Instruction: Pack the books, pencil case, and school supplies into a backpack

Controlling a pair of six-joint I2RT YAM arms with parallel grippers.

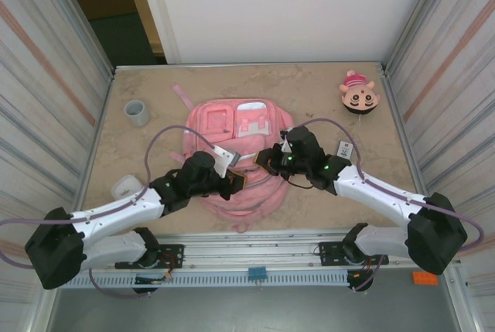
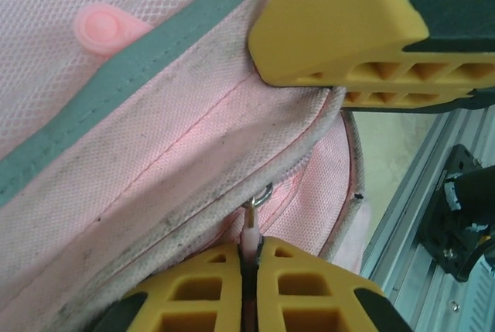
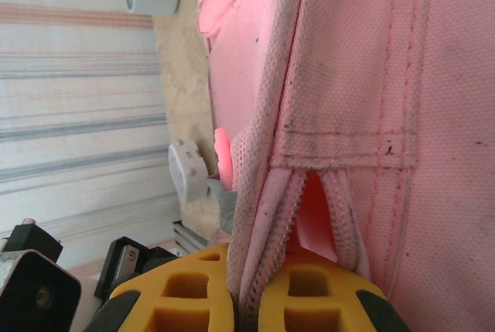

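Note:
The pink backpack [image 1: 232, 135] lies flat mid-table, its front pockets facing up. Over the middle of the bag my left gripper [image 1: 239, 179] is shut on a pale zipper pull [image 2: 252, 233], its tips [image 2: 249, 258] pinching the tab below a small metal ring. Just to its right, my right gripper [image 1: 268, 160] is shut on the backpack's zipper edge [image 3: 267, 231], the pink fabric squeezed between its yellow fingers [image 3: 193, 285]. One yellow finger [image 2: 340, 30] of the right gripper shows in the left wrist view. The books and pencil case are out of view.
A small grey cup [image 1: 138, 112] stands at the back left. A round cartoon-face toy [image 1: 359, 94] sits at the back right. A white roll [image 1: 128, 187] lies left of the left arm. A tiny pale item [image 1: 345, 148] rests by the right arm.

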